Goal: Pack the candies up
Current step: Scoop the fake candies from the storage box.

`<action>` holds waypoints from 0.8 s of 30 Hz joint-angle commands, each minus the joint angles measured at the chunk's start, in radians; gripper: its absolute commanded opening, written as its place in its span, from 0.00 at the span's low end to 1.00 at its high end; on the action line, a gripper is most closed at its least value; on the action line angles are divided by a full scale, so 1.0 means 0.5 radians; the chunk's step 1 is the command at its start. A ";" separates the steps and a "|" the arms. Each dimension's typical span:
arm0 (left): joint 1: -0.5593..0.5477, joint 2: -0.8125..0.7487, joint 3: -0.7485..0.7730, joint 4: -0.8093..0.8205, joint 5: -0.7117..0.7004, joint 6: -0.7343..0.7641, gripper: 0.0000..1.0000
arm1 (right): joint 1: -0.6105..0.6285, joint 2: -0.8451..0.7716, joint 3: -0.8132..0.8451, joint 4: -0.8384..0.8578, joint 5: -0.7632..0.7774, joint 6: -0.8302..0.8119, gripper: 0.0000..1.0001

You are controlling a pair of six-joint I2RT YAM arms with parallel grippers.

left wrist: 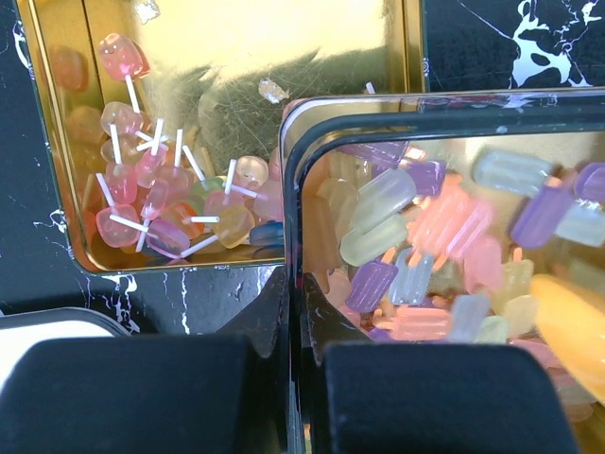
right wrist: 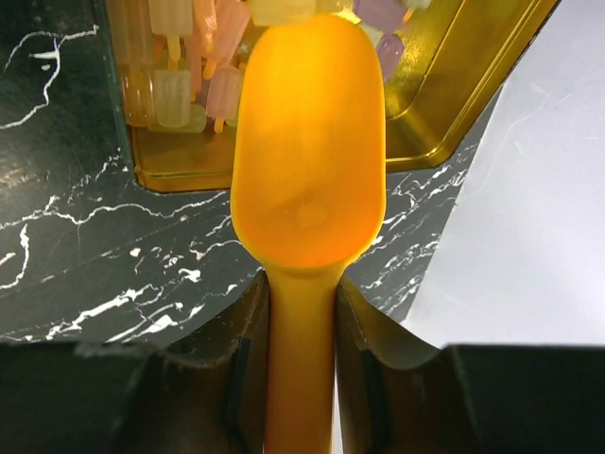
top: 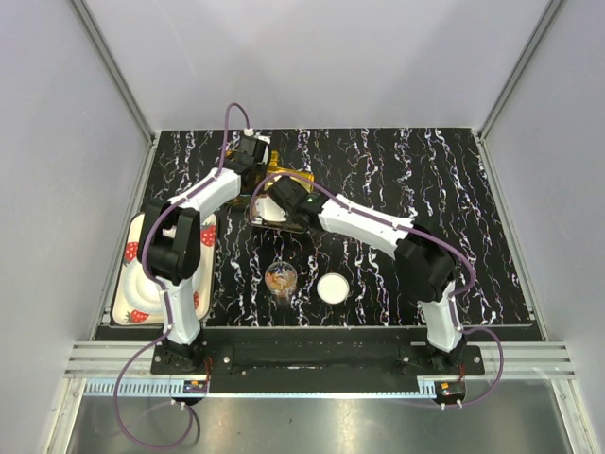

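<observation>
The candies (left wrist: 430,232), pastel ice-lolly shapes, fill a gold tin (left wrist: 378,102) at the right of the left wrist view. More of them, lollipop-shaped, lie heaped in the lower left corner of a second gold tin (left wrist: 284,47) just behind it. The left end effector (left wrist: 293,378) is clamped narrow on the near tin's wall. The right end effector (right wrist: 301,378) grips the handle of an orange scoop (right wrist: 307,142), whose tip is at the candies. Both tins sit upper centre on the black marbled table (top: 454,208).

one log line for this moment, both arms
left gripper shut on tin rim | right gripper shut on scoop handle | scoop tip at candies in tin
</observation>
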 commanded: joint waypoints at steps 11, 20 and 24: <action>-0.015 -0.052 0.062 0.217 0.241 -0.083 0.00 | -0.084 -0.052 -0.177 0.097 -0.371 0.033 0.00; -0.015 -0.033 0.068 0.223 0.290 -0.059 0.00 | -0.050 -0.039 -0.293 0.293 -0.220 -0.221 0.00; -0.012 -0.021 0.080 0.223 0.354 -0.025 0.00 | 0.017 -0.113 -0.474 0.446 -0.104 -0.591 0.00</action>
